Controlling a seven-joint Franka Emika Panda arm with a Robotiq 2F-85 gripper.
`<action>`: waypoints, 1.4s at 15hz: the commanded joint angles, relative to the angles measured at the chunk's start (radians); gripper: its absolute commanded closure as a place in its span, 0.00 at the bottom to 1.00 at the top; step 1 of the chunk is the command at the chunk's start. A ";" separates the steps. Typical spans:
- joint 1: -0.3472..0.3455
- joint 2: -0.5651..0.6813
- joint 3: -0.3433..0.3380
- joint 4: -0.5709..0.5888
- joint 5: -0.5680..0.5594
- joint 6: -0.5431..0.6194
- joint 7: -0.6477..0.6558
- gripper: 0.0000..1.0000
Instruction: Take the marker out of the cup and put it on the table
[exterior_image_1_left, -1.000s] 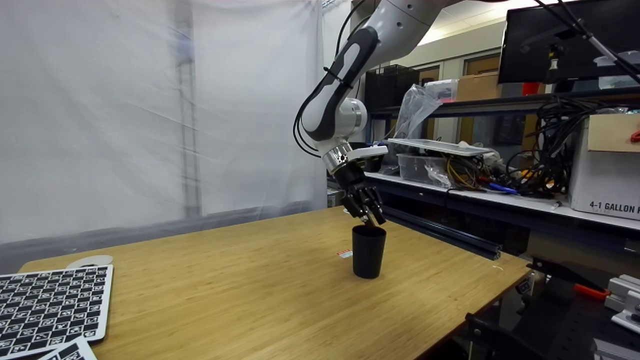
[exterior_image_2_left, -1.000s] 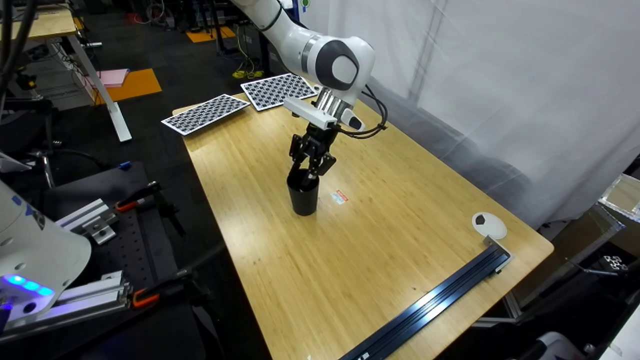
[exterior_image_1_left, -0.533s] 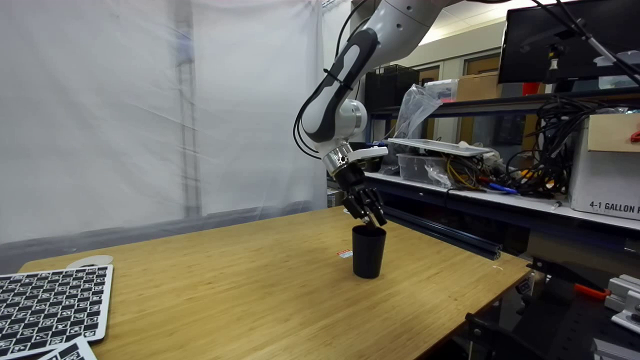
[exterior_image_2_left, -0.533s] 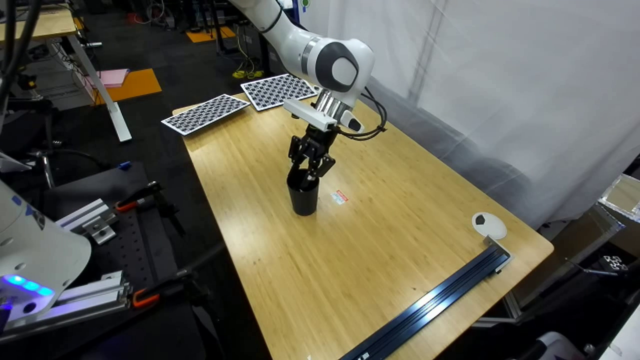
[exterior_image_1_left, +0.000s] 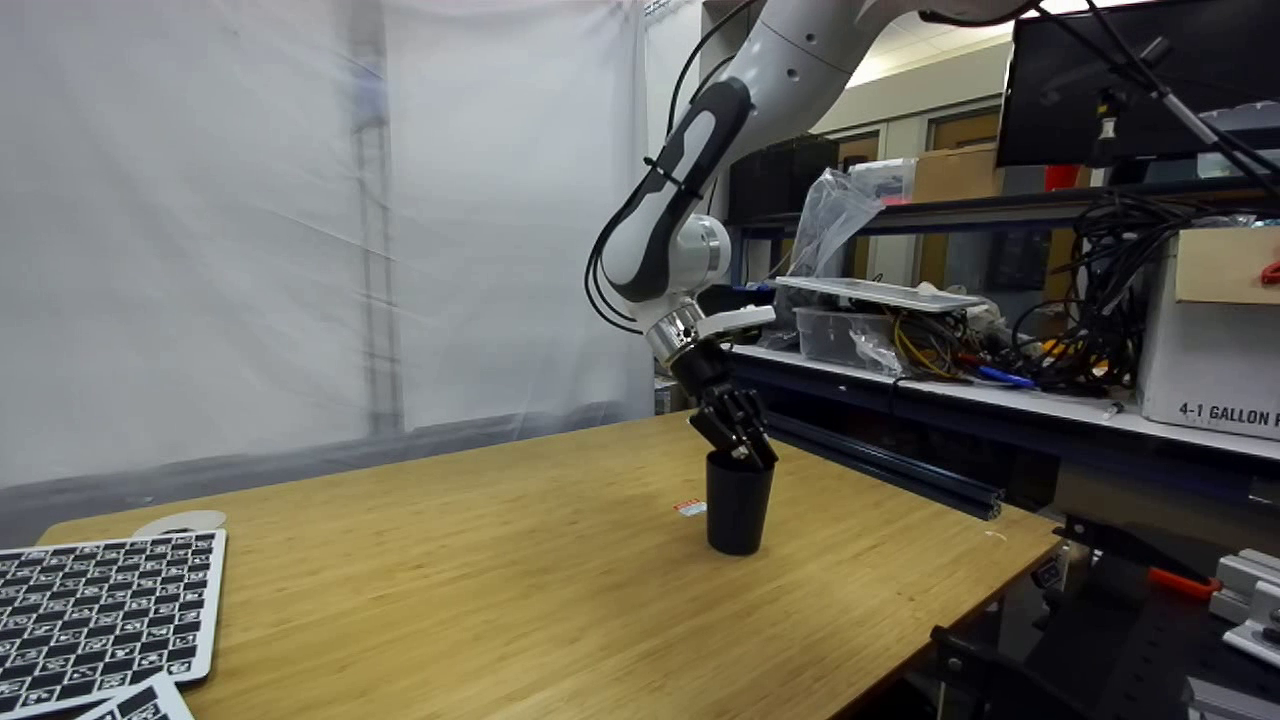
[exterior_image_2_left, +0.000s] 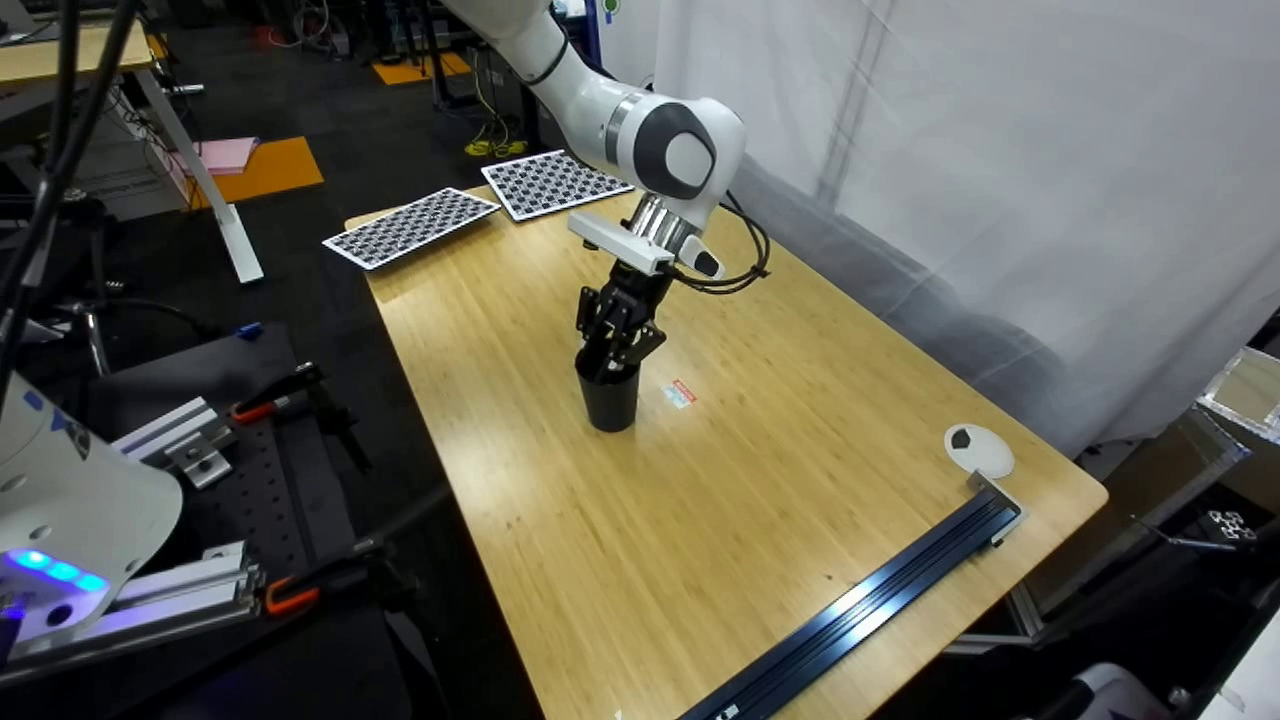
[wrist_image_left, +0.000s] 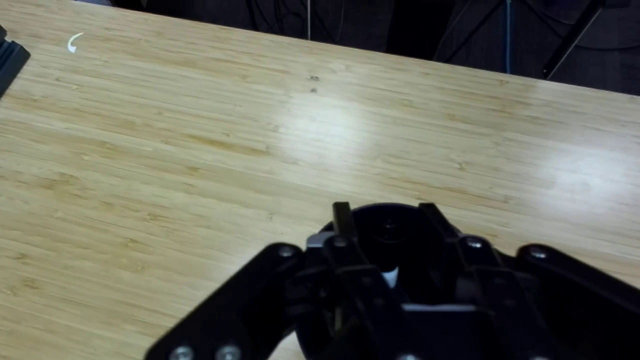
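Hand (wrist_image_left: 385, 210), jaws apart, at mouth of cup (exterior_image_1_left: 738, 512); likely step, grasping marker (indistinct); next move calls for closing, then lifting.

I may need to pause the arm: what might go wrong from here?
The gripper is at the mouth of the black cup, so a sideways nudge might tip the cup. Its jaws stand apart in the wrist view and the marker can't be made out clearly, so closing might miss it.
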 joint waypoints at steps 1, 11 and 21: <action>0.003 0.024 0.003 0.048 -0.024 -0.055 -0.014 0.66; 0.007 0.053 0.005 0.100 -0.035 -0.105 -0.029 0.50; 0.025 0.130 0.006 0.205 -0.051 -0.182 -0.046 0.64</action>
